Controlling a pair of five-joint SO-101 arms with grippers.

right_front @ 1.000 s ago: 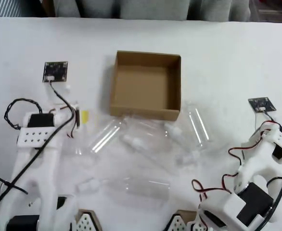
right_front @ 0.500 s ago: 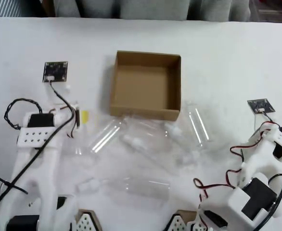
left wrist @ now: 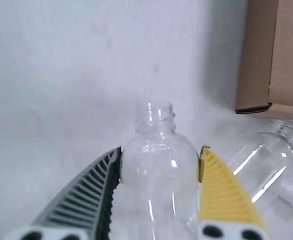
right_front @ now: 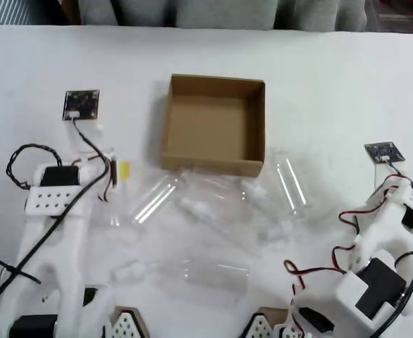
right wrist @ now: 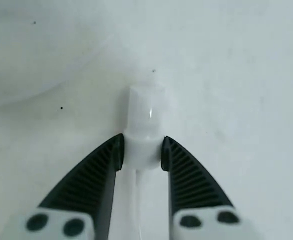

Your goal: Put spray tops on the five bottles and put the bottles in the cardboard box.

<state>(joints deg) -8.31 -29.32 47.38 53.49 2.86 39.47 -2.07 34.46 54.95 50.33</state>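
Clear plastic bottle [left wrist: 155, 120], neck bare, is pinched by the left gripper [left wrist: 160, 152] near the cardboard box [left wrist: 276, 60]. Well away from the box, the right gripper [right wrist: 141, 144] pinches a white spray top [right wrist: 144, 107]. This looks like the capping step; next, the top needs aligning over the neck.

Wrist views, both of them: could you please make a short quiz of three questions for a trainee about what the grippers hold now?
1. True or false: the clear plastic bottle in the left gripper already carries a spray top.
2. What does the right gripper hold? A) a white plastic spray top; B) a clear bottle; C) a cable.
3. Fill in: one finger of the left gripper is grey, the other is ___.
Key: 1 false, its neck is open; 2 A; 3 yellow.
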